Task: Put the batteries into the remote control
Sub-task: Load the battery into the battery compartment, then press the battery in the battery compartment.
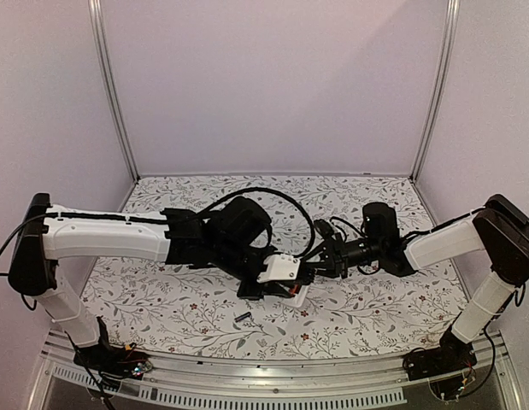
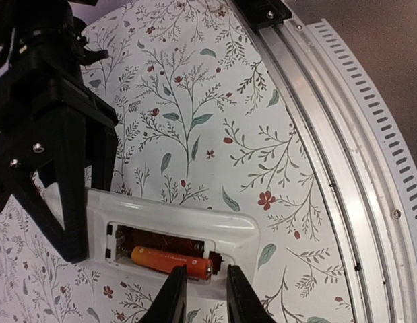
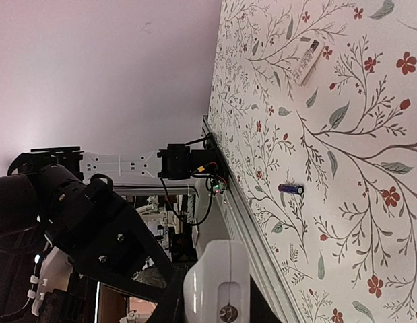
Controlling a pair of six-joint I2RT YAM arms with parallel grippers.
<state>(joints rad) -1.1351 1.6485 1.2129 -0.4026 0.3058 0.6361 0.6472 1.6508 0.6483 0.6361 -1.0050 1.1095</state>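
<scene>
Remote control (image 2: 238,225) is being clamped bay-up by the right fingers (image 2: 70,208) for steadiness while the left fingers (image 2: 173,299), narrowly parted, are straddling the orange battery (image 2: 161,259), grip uncertain.

Pale lilac walls (image 1: 273,77), floral-print tabletop (image 1: 187,307)

My work table (image 1: 161,299), covered by a white cloth printed with leafy sprigs and small red flowers.
I see the white remote control (image 2: 195,219) held back-up in my right gripper, its open bay holding an orange battery (image 2: 169,259). A dark battery (image 1: 243,317) lies loose on the cloth, apart from the remote and nearer the slotted metal rail (image 2: 343,134) along the table's near edge. A small white oblong piece (image 3: 309,60) with dark markings lies alone on the cloth, well apart from the dark battery.
</scene>
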